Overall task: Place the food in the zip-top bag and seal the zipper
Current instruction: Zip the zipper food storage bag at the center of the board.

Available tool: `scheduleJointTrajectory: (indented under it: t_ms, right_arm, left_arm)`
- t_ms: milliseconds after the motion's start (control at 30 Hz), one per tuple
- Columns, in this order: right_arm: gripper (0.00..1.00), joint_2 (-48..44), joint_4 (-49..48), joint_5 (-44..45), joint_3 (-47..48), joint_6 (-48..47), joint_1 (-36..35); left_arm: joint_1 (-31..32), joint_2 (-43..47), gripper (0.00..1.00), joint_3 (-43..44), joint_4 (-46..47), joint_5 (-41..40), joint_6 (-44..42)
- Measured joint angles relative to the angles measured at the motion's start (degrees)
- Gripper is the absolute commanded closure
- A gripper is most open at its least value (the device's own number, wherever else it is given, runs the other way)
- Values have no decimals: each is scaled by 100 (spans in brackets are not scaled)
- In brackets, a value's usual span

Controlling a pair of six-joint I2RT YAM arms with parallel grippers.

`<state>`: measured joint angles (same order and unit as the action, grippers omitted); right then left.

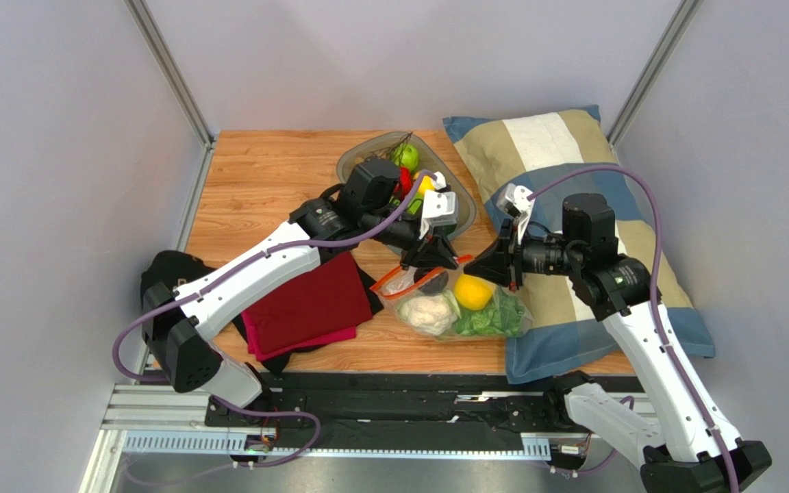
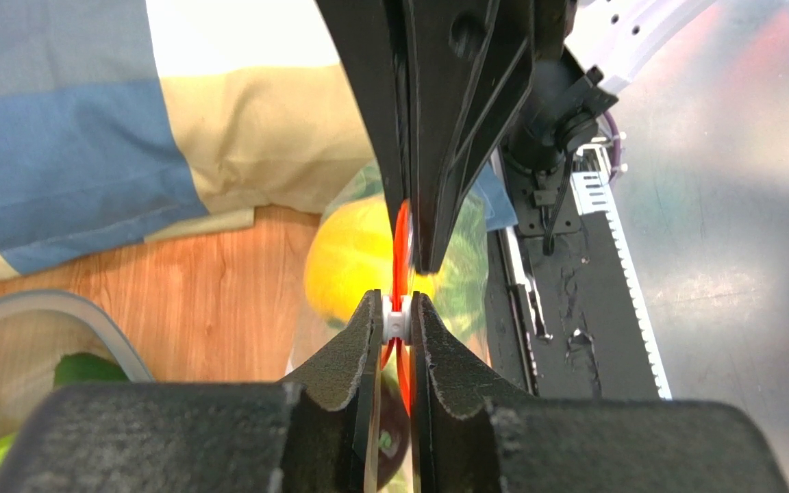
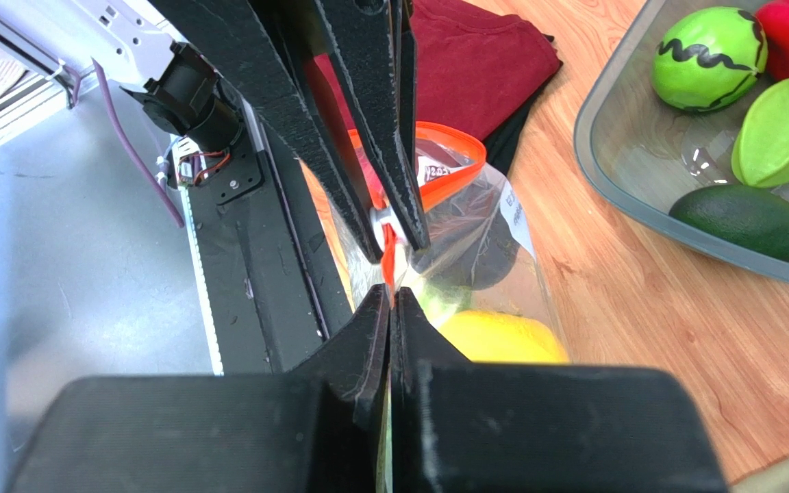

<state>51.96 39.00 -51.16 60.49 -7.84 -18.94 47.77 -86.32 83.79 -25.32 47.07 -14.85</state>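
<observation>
The clear zip-top bag [image 1: 460,308] lies at the table's front, its mouth lifted. Inside it are the white cauliflower [image 1: 427,311], the yellow fruit [image 1: 474,293] and the green cabbage [image 1: 498,316]. My left gripper [image 1: 435,257] is shut on the white slider [image 2: 396,324] of the red-orange zipper [image 2: 401,231]. My right gripper [image 1: 483,265] faces it, shut on the zipper strip [image 3: 388,262] at the bag's right end. In the right wrist view the zipper [image 3: 450,169] still loops open behind the left gripper's fingers [image 3: 368,154]. The yellow fruit [image 3: 502,334] shows through the plastic.
A grey tray [image 1: 368,159] behind the bag holds round green fruits [image 3: 709,57], a red pepper and a dark avocado [image 3: 748,221]. A striped pillow [image 1: 574,154] lies on the right. A dark red cloth [image 1: 301,303] lies on the left. A black rail runs along the near edge [image 1: 399,395].
</observation>
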Motion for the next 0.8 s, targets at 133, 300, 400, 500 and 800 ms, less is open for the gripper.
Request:
scheduleJointTrajectory:
  t_ms: [133, 300, 400, 500, 800]
  right_arm:
    - [100, 0, 20, -20, 0, 0, 72]
    - [100, 0, 68, -42, 31, 2, 170]
    - [100, -2, 105, -42, 92, 4, 273]
    - [100, -2, 103, -26, 118, 15, 407]
    - [100, 0, 96, -96, 136, 181, 872]
  left_arm:
    - [-68, 4, 98, -116, -66, -9, -96]
    - [-162, 28, 97, -315, -153, -63, -216]
    - [-251, 48, 97, -428, -262, -105, -289]
    - [-352, 96, 97, -538, -369, -111, -391]
    - [-614, 564, 98, -970, -623, -212, -745]
